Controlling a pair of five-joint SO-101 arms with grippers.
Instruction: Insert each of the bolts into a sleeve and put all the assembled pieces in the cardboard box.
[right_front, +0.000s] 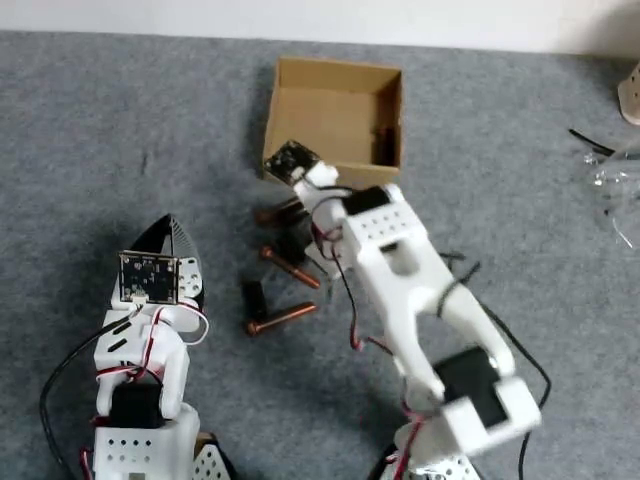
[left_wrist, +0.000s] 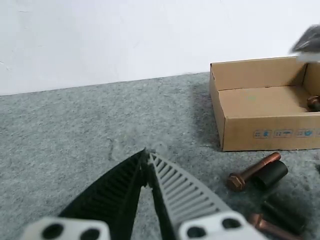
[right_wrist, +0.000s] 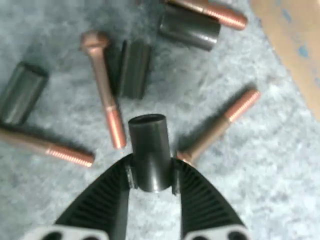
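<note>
My right gripper (right_wrist: 152, 168) is shut on a black sleeve (right_wrist: 149, 150), held upright just above the carpet. Around it lie copper bolts (right_wrist: 105, 90) (right_wrist: 218, 126) and loose black sleeves (right_wrist: 133, 68) (right_wrist: 22, 93). In the high view the right arm (right_front: 385, 235) stretches over this pile, just in front of the cardboard box (right_front: 285, 95). Two bolts (right_front: 290, 268) (right_front: 282, 318) and a sleeve (right_front: 255, 298) lie beside the arm. My left gripper (left_wrist: 146, 158) is shut and empty, well above bare carpet to the left of the pile (right_front: 170, 235). A bolt resting beside a sleeve (left_wrist: 252, 172) lies near the box (left_wrist: 265, 135).
A small dark piece (right_front: 383, 145) lies inside the box at its right wall. Clear plastic and black wires (right_front: 610, 175) sit at the far right edge. A white wall (left_wrist: 125, 40) rises behind the carpet. Open carpet spreads to the left of the box.
</note>
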